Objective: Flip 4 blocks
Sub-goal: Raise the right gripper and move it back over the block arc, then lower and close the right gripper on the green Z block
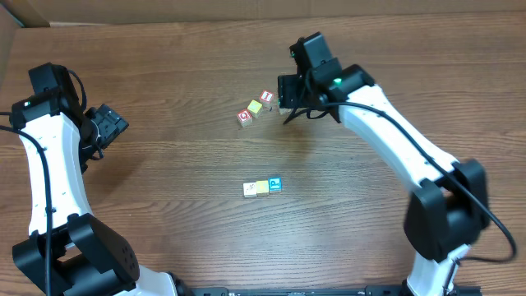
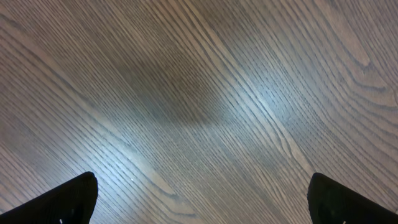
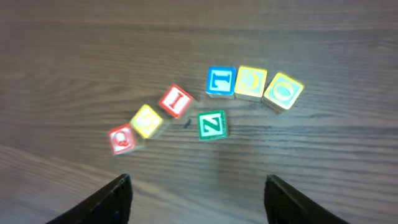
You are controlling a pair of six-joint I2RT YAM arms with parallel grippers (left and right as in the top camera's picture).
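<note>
Under the right wrist: right hand [image 3: 198, 186] is spread open, nothing between its fingers [image 3: 112, 199], looking down at the tabletop [image 3: 62, 50]. Just ahead of the gap sits the green Z block [image 3: 212, 124], Z face up, lying flat, clear of both fingers. Left of it runs an arc of three (blurred, so can't call whether they touch): red I block [image 3: 176, 101], arc yellow block [image 3: 147, 121], red Q block [image 3: 122, 139]. Beyond the Z there's a row: blue block [image 3: 221, 81], yellow block [image 3: 250, 83], cream block [image 3: 283, 91] with a teal circle on top, packed side by side. Overhead puts that row under the right hand, close to the arc. Left hand [image 1: 113, 127] is off at the left side, jaws wide open, gripping nothing; only wood grain and its two fingertips [image 2: 68, 199] show in its wrist view.
</note>
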